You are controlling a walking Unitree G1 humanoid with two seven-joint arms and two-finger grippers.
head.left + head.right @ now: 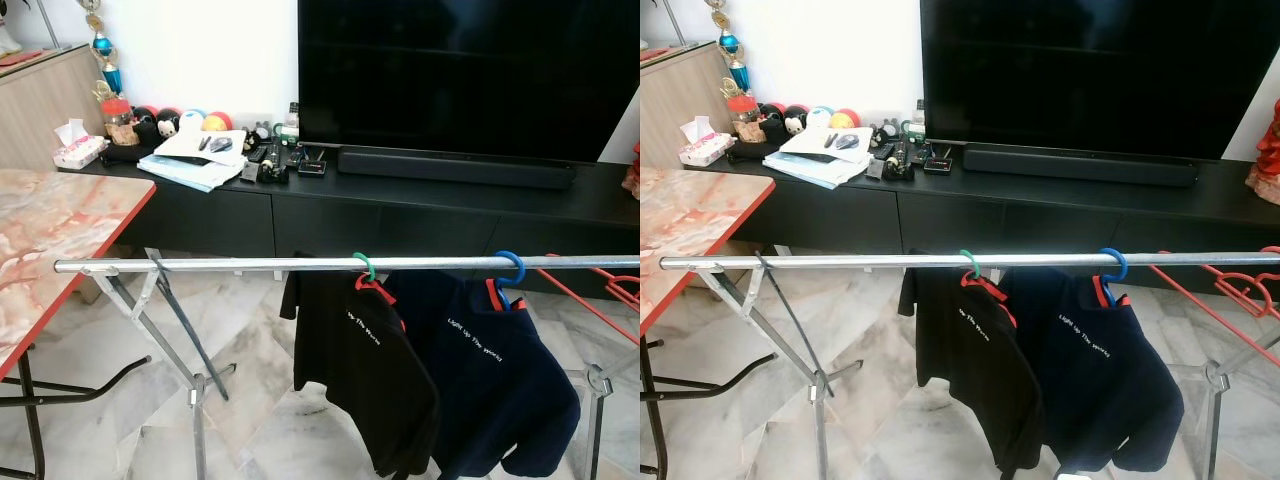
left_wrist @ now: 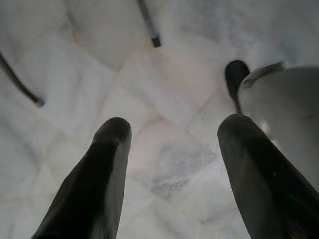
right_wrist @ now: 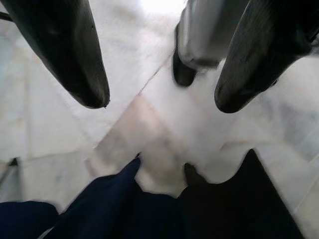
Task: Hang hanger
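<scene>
Moving over pale marble floor [image 2: 169,159], left gripper [image 2: 172,132] and right gripper [image 3: 159,102] gape empty; crowding the silver metal rail [image 1: 250,264] risks dislodging the black shirt [image 1: 360,370].

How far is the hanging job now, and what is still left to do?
Two shirts already hang on the rail: a black one on a green hanger, a navy one on a blue hanger. Both grippers, left and right, are open and empty above the floor. Red hangers rest at the rail's right end.
</scene>
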